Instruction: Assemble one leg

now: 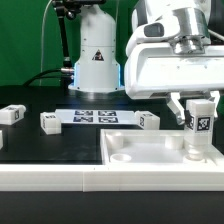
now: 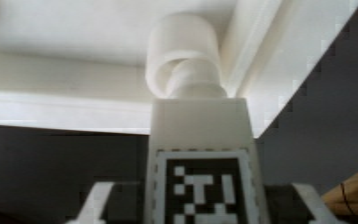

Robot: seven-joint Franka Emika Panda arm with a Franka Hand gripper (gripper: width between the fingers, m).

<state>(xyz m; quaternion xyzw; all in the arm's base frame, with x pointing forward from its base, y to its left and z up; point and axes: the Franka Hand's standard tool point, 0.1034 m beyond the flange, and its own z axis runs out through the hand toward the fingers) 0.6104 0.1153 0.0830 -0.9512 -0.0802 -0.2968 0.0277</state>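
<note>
Exterior view, spare posts [image 1: 50, 121]: four loose on the tabletop [image 1: 40, 145].
Leg [image 1: 199, 130]: upright over the panel [image 1: 135, 152] corner, the exterior view's right; we judge it light, stiff, slick.
Hand [image 1: 198, 122]: clamped on its flanks at tag height, a sound hold.

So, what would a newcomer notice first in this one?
On the exterior view's right, the gripper is shut on a leg, held upright at a recessed corner of the big white panel. Its black-and-white tag shows in the lower middle of the wrist view. Spare legs lie loose on the black table near the marker board.
</note>
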